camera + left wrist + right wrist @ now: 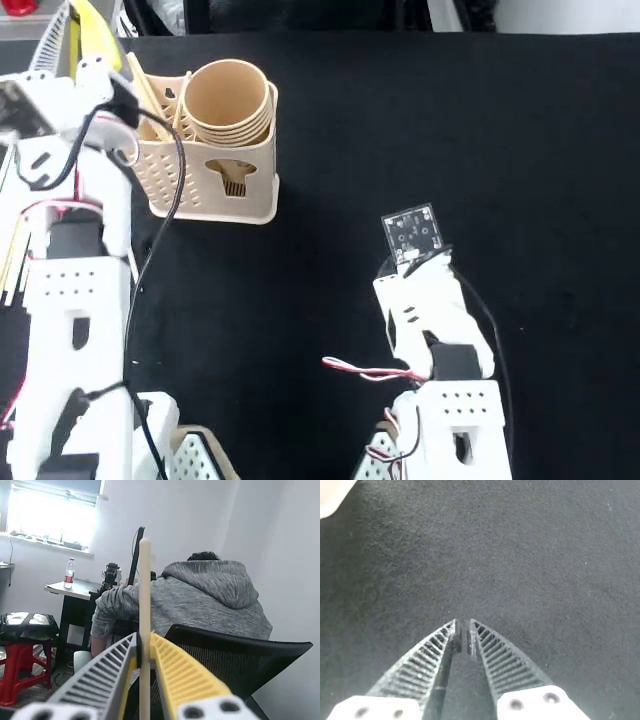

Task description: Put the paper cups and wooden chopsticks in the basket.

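Closest to me, my right gripper (463, 626) hangs low over the middle of the black table (450, 120), its two fingers pressed together on nothing, and I think it is just keeping out of the way. Farther back, near the far left corner, stands the cream plastic basket (215, 185), with the stack of tan paper cups (230, 100) and some wooden chopsticks (148, 85) inside. Farthest off, my left gripper (144, 639) pinches one pale wooden stick (144, 580) straight up, held high, I guess so it can drop in end first.
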### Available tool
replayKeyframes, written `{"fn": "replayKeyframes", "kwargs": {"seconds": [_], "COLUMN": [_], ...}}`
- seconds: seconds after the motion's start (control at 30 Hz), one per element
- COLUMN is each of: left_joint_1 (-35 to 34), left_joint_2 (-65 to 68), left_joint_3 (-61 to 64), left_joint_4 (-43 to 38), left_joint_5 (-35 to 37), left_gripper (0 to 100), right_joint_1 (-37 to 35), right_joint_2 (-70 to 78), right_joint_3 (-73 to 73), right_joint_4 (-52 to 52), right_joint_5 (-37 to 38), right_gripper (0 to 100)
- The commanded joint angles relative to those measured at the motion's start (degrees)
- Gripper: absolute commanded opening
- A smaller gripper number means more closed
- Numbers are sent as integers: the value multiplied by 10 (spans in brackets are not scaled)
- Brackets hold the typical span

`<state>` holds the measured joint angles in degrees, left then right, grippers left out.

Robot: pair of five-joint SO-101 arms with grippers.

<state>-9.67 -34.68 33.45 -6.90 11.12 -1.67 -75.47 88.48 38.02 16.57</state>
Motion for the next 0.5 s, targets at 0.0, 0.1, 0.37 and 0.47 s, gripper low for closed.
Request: {"fn": "replayKeyframes", "kwargs": {"seconds": [0.0, 0.1, 0.37, 0.47], "left_joint_1": [2, 1, 7, 7], "left_joint_2": [21, 31, 32, 32], "left_joint_3": [-29, -22, -18, -25], "left_joint_4": [-11, -13, 56, 150], "left_joint_5": [6, 6, 4, 8], "left_gripper": [27, 27, 63, 185], "right_joint_1": [-2, -2, -2, -3], "right_joint_2": [-8, -8, -8, -8], "right_joint_3": [-5, -5, -5, -5], "right_joint_4": [-11, -11, -11, -11], "right_joint_5": [6, 6, 6, 6], "right_gripper": [42, 42, 42, 42]}}
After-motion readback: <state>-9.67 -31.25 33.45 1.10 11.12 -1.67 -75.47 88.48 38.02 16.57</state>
